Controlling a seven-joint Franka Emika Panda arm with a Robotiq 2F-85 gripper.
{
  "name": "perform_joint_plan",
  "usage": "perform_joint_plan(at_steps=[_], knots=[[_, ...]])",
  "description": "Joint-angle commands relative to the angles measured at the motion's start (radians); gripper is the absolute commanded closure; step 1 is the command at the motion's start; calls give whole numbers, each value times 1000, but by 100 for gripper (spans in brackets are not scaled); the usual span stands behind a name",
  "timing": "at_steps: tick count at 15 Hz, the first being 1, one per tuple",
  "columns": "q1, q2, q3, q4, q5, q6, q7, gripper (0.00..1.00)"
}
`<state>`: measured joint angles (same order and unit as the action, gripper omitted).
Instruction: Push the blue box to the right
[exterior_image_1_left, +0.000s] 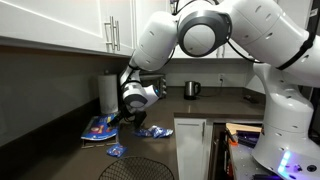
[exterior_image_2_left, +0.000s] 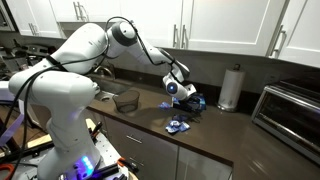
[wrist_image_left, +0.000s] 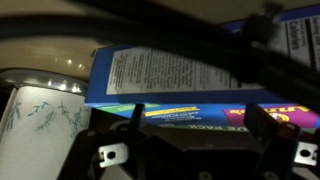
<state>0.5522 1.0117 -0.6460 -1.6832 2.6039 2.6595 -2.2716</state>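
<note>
The blue box (exterior_image_1_left: 99, 127) lies flat on the dark counter beside the paper towel roll. In an exterior view it is mostly hidden behind the gripper (exterior_image_2_left: 196, 103). In the wrist view the blue box (wrist_image_left: 190, 75) spans the middle and right of the frame, with its printed top and white text panel showing. My gripper (exterior_image_1_left: 131, 108) is low over the counter, right at the box's edge (exterior_image_2_left: 181, 96). In the wrist view the gripper's (wrist_image_left: 198, 125) two dark fingers stand wide apart with the box's face between and just beyond them. It holds nothing.
Small crumpled blue-and-white wrappers (exterior_image_1_left: 152, 130) (exterior_image_1_left: 115, 151) (exterior_image_2_left: 178, 125) lie on the counter near the box. A paper towel roll (exterior_image_1_left: 108, 92) (exterior_image_2_left: 232, 87) (wrist_image_left: 40, 130) stands next to it. A kettle (exterior_image_1_left: 192, 89), a toaster oven (exterior_image_2_left: 290, 115) and a wire basket (exterior_image_1_left: 135, 170) are also here.
</note>
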Motion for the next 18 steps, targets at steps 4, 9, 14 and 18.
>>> perform_joint_plan(at_steps=[4,9,14,18], knots=[[45,55,-58,-7,0,55,34,0],[87,55,-113,-64,0,32,84,0],[136,50,-156,-140,0,8,143,0],[184,48,-194,-201,0,-19,183,0]])
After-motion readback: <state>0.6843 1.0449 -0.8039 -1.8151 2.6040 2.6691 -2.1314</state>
